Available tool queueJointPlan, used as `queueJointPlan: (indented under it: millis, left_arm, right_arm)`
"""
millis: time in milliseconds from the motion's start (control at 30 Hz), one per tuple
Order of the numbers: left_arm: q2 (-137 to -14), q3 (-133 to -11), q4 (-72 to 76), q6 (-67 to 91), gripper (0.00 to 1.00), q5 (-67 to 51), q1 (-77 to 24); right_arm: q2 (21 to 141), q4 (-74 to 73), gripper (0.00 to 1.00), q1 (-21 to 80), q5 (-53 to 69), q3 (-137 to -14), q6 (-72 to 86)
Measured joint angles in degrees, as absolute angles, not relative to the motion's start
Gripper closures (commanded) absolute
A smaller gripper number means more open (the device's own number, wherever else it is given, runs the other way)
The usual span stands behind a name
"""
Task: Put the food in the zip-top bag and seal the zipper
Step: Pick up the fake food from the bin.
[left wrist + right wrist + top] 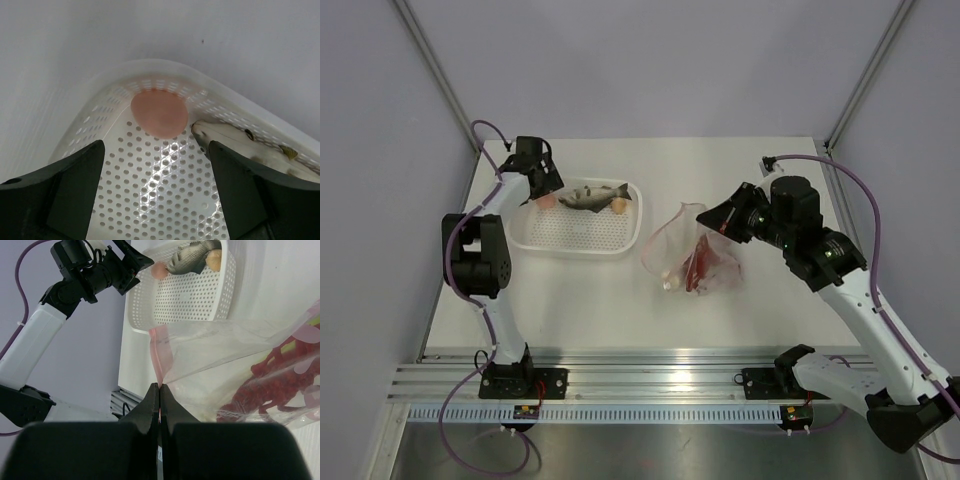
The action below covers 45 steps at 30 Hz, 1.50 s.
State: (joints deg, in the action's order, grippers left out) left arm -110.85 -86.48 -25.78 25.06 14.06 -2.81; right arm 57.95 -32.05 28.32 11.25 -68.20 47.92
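Patience at the corner pays off for this pick: the left gripper (156, 146) hangs with its fingers spread wide over the far-left corner of the white basket (165, 67). A round peach piece (159, 113) lies just ahead of them, tucked against the perforated wall. I judge the fingers should drop either side of the piece, clear of the wall and of the grey fish (593, 196) lying just beside it. They should then close gently, since a smooth round toy looks apt to squirt out. A second peach piece (620, 206) sits at the fish's other end. Beside the basket, the right gripper (160, 390) is pressed together on the pink zipper (160, 355), lifting one lip of the zip-top bag (220, 355). The red lobster (265, 385) lies inside. That mouth needs to gape for the drop.
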Motion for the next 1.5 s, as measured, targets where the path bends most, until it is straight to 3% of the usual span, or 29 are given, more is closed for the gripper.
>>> queueJointPlan:
  millis: [500,1200,1500]
  left_arm:
    - [-115.9,-86.2,-19.7,37.0,0.20,18.3,-3.0]
    - [-121.2,-89.9,-21.3,38.3,0.35,18.7,-3.0]
    - [-121.7,-90.6,-21.8,39.1,0.64,18.7,-3.1]
  right_arm:
    - [59.2,-31.2,1.00,28.3,11.6,-66.6,48.0]
    - [60.8,-31.1,1.00,28.3,11.7,-66.6,48.0]
    - [60.8,-31.1,1.00,28.3,11.7,-66.6,48.2]
